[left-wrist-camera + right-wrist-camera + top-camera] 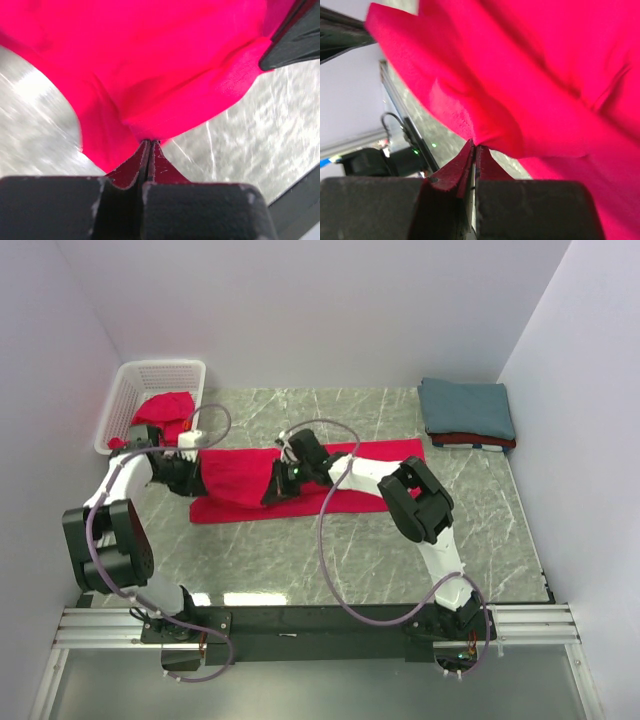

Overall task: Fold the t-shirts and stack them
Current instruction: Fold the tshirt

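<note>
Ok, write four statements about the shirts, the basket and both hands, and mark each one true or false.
1. The left hand is shut on the red t-shirt spread on the table. True.
2. The right hand hangs open. False: it too is shut on that red t-shirt.
3. The white basket holds nothing. False: a crumpled red tee lies in it.
4. The teal t-shirt tops the folded stack. True.

Grey marble tabletop, plain white walls on three sides.
</note>
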`<act>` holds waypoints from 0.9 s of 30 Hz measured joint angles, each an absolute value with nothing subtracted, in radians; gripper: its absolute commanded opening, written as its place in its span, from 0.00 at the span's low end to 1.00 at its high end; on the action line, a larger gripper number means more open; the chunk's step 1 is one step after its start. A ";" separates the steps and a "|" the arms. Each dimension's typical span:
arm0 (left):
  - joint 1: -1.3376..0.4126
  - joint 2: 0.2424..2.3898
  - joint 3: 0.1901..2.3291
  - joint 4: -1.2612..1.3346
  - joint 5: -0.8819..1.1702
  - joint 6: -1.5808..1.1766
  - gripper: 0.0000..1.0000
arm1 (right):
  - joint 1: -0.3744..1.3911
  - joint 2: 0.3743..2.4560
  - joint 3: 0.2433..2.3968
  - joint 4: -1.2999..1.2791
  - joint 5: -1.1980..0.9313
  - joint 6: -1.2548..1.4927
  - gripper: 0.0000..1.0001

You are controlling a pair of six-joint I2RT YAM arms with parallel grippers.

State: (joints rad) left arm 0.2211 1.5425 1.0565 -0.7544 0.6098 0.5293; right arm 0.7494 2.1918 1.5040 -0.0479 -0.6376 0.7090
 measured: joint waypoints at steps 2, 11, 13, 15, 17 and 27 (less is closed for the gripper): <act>0.221 1.576 1.108 -0.749 0.621 0.518 0.01 | 0.726 2.193 1.536 -0.054 -0.645 0.709 0.00; 0.221 1.747 1.317 -0.720 0.677 0.421 0.01 | 0.651 2.268 1.691 -0.060 -0.680 0.709 0.00; 0.221 1.781 1.361 -0.705 0.683 0.399 0.01 | 0.644 2.303 1.722 -0.060 -0.683 0.709 0.00; 0.219 1.811 1.397 -0.688 0.685 0.381 0.01 | 0.640 2.330 1.735 -0.065 -0.686 0.710 0.00; 0.216 1.838 1.431 -0.677 0.685 0.367 0.01 | 0.632 2.350 1.744 -0.069 -0.686 0.711 0.00; 0.177 1.923 1.489 -0.624 0.681 0.299 0.36 | 0.590 2.375 1.819 -0.082 -0.690 0.712 0.00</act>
